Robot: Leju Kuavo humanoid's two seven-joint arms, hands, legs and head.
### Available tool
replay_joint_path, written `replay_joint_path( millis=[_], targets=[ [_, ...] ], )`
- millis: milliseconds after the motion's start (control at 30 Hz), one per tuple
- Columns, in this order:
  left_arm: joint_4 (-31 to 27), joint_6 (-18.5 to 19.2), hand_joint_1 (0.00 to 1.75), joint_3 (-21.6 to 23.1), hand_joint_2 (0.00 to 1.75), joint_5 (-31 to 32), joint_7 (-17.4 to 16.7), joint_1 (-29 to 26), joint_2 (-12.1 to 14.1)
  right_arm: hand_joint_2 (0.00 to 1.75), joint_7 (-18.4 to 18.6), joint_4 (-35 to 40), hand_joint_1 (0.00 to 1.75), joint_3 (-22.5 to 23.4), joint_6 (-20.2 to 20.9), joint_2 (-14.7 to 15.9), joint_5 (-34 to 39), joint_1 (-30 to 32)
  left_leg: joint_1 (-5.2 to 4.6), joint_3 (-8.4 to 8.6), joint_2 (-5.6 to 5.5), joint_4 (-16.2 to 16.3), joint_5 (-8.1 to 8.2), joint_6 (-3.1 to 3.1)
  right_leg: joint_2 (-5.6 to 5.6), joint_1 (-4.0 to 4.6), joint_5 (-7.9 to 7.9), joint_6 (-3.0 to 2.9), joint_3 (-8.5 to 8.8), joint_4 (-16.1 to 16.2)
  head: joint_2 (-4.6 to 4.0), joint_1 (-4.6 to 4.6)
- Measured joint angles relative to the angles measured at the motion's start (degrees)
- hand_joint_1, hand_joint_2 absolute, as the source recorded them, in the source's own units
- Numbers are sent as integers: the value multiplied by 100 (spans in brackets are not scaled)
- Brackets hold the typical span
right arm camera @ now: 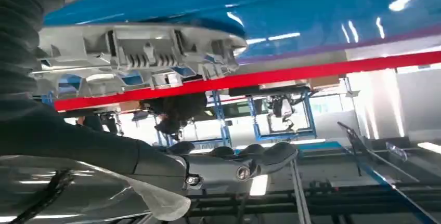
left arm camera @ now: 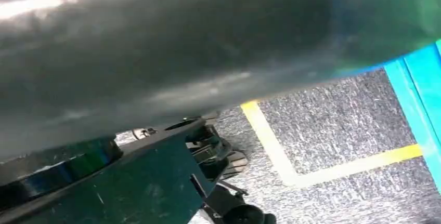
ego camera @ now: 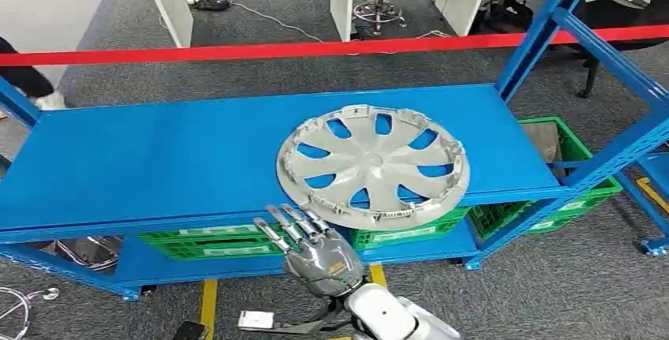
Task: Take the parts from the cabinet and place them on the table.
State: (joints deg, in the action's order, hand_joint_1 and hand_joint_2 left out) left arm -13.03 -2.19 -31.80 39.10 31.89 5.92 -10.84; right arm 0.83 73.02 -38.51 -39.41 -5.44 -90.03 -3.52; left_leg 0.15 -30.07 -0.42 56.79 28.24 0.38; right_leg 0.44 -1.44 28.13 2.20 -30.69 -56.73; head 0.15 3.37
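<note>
Right hand [ego camera: 319, 252], nearest the head camera: fingers straight and spread, holding nothing, fingertips just short of the hubcap's near rim. One grey hubcap [ego camera: 373, 165], inner face up, lies flat on the blue shelf [ego camera: 158, 158], overhanging its front edge. Two green crates [ego camera: 552, 190] on the lower level. Left hand: state cannot be told.

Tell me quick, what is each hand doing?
Right hand: open, fingers spread, holding nothing, just short of the wheel cover.
Left hand: cannot be told.
</note>
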Motion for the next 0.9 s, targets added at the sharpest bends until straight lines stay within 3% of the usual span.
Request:
replay_joint_path(
  millis=[300,500,900],
  targets=[
    [0,92,0,-55,0,234,-111,36,-15,175,886,-424,0,-361,24,90,0,-343,0,-1,0,0,0,0,0,0,0,0,-2,0,0,2],
    [0,92,0,-89,0,472,-111,54,-48,175,2045,-974,0,-862,48,364,0,-715,-1,0,0,1,0,0,1,-1,-1,0,-1,0,0,0],
    [0,2,0,-111,0,680,-46,56,-103,175,2761,-1344,0,-1180,98,796,0,-989,-1,-2,0,1,0,0,0,-1,-1,0,-3,0,0,0]
  ],
)
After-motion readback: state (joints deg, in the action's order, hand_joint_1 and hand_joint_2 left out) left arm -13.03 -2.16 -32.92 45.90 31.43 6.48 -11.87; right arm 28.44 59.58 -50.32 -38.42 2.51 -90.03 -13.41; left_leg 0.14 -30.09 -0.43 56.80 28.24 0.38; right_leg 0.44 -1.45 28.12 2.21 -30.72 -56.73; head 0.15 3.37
